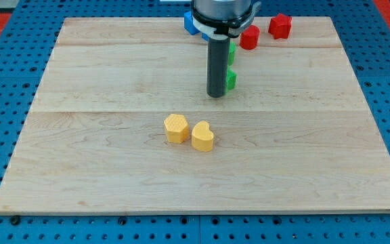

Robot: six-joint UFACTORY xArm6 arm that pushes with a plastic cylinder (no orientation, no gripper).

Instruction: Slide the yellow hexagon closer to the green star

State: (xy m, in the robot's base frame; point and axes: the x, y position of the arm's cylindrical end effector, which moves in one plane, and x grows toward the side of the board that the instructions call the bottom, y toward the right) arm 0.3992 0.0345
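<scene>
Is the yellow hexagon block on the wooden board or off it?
On it. The yellow hexagon lies flat mid-board, close to the yellow heart; my tip is behind it.

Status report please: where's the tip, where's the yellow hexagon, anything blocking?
My tip up-view of yellow hexagon, apart. Yellow heart just off hexagon's right. Green block half hidden behind rod; shape unclear.

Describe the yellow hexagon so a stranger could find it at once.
On the wooden board, look just below the middle, below my tip, for two close-set yellow blocks. The yellow hexagon is the one on the view's left, flat-sided with a ridged top, unlike the rounded yellow heart.
</scene>
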